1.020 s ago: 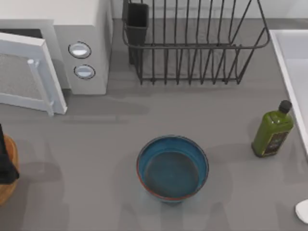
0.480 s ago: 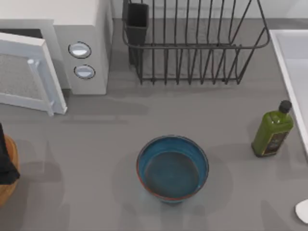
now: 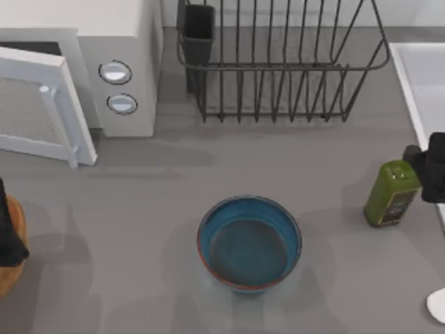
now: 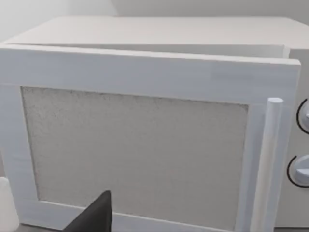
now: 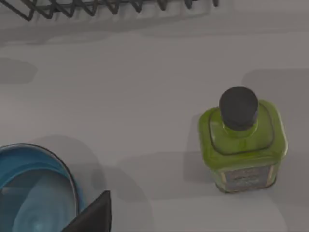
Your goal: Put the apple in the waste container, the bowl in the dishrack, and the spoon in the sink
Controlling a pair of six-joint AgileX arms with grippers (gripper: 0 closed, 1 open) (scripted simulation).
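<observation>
The teal-blue bowl (image 3: 249, 241) with a reddish rim stands upright at the table's front middle; its edge also shows in the right wrist view (image 5: 34, 188). The black wire dishrack (image 3: 278, 66) is at the back, with its dark cutlery cup (image 3: 198, 31) at its left end. The white spoon (image 3: 438, 304) pokes in at the front right edge. The pale sink (image 3: 427, 76) lies at the right edge. My left gripper (image 3: 5, 236) hangs over the orange-brown waste container (image 3: 10, 268) at the left edge. My right gripper (image 3: 434, 167) hovers by the green bottle's cap. The apple is out of view.
A green bottle (image 3: 393, 193) (image 5: 241, 145) with a black cap stands right of the bowl, near the sink. A white microwave (image 3: 118, 62) sits at the back left, its door (image 3: 42, 104) (image 4: 145, 145) swung open toward the front. Bare grey table lies between bowl and rack.
My right arm has come into the top view from the right edge, reaching the bottle's cap. The left arm, bowl, bottle and spoon have stayed put.
</observation>
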